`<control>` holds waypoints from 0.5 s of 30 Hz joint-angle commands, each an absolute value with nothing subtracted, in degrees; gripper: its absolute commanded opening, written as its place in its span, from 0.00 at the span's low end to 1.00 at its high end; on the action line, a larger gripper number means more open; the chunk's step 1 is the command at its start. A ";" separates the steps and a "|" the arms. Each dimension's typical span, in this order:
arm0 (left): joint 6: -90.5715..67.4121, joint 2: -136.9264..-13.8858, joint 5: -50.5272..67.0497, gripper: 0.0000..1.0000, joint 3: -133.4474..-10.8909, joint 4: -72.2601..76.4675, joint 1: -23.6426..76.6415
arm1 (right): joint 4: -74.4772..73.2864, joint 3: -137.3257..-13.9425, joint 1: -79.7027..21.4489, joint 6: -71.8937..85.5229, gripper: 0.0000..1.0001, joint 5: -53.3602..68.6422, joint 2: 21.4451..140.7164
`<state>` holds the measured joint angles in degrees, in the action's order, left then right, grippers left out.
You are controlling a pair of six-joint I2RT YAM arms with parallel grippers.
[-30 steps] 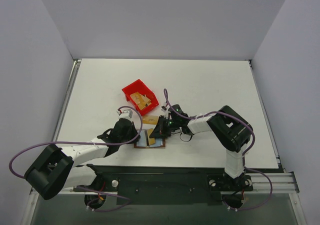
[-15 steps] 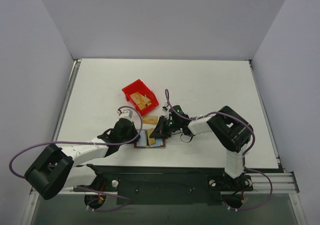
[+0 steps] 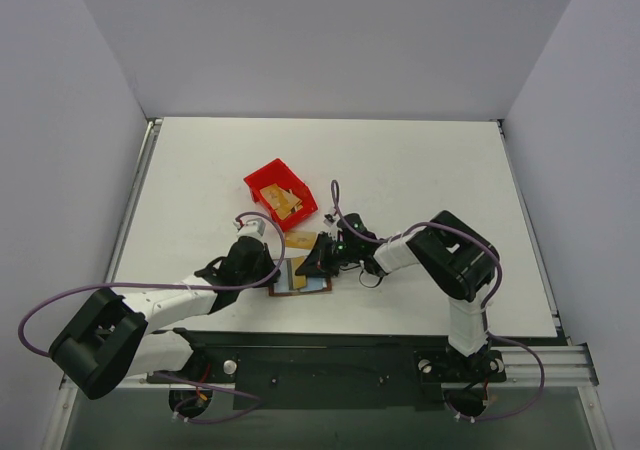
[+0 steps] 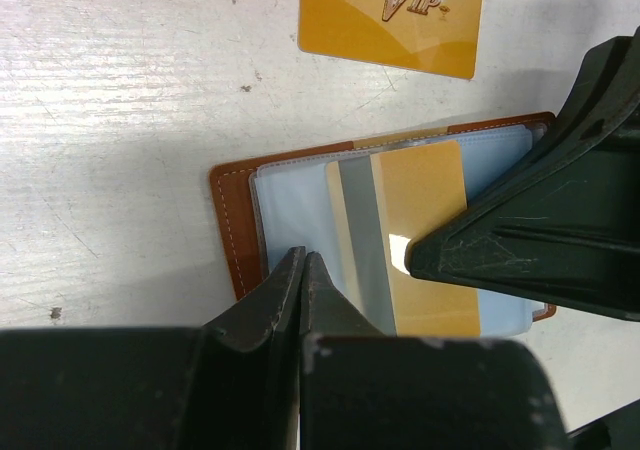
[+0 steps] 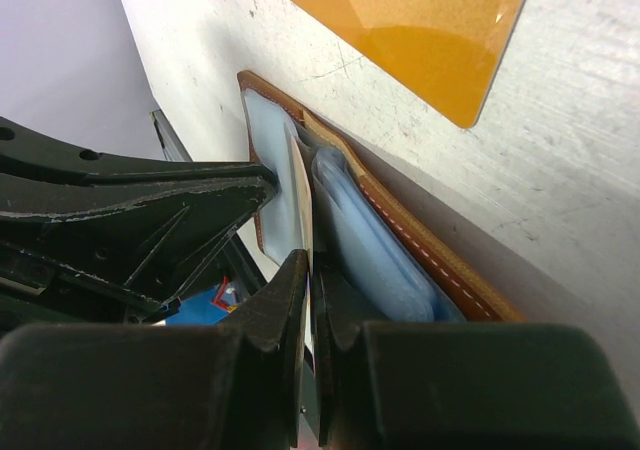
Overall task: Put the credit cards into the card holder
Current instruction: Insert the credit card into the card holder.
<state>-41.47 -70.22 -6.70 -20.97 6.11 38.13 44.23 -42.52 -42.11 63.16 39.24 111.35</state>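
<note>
while the small brown leather-like folding card holder [image 4: 232,232] lies open on the white table [image 3: 430,170] near its front edge, a thin gold-tan card with a grey stripe [image 4: 420,220] lies across its light blue pocket panels, pinched edge-on by the right gripper [image 5: 312,270]. the left gripper [image 4: 303,266] is pressed together at the holder's left edge. a loose gold vip card [image 4: 392,15] lies just beyond.

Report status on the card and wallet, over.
Left gripper shut, tips on wallet pocket. Right gripper shut on striped card, over open wallet; seating unclear. Loose card beside wallet, clear of the work.

Card holder [image 4: 234,238] open; striped card [image 4: 425,195] on panel.
</note>
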 commanded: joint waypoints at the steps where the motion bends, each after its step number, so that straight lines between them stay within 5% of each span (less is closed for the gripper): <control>1: -41.31 -70.49 -5.89 0.00 -21.88 0.09 38.14 | 45.00 -42.10 -43.24 63.19 0.00 36.30 113.03; 7: -41.40 -64.87 -6.94 0.01 -25.75 -5.71 38.14 | 43.60 -41.66 -43.42 62.14 0.00 35.25 113.03; 15: -41.22 -60.38 -8.88 0.25 -27.25 -10.81 38.06 | 42.36 -41.66 -43.33 61.17 0.00 34.72 112.59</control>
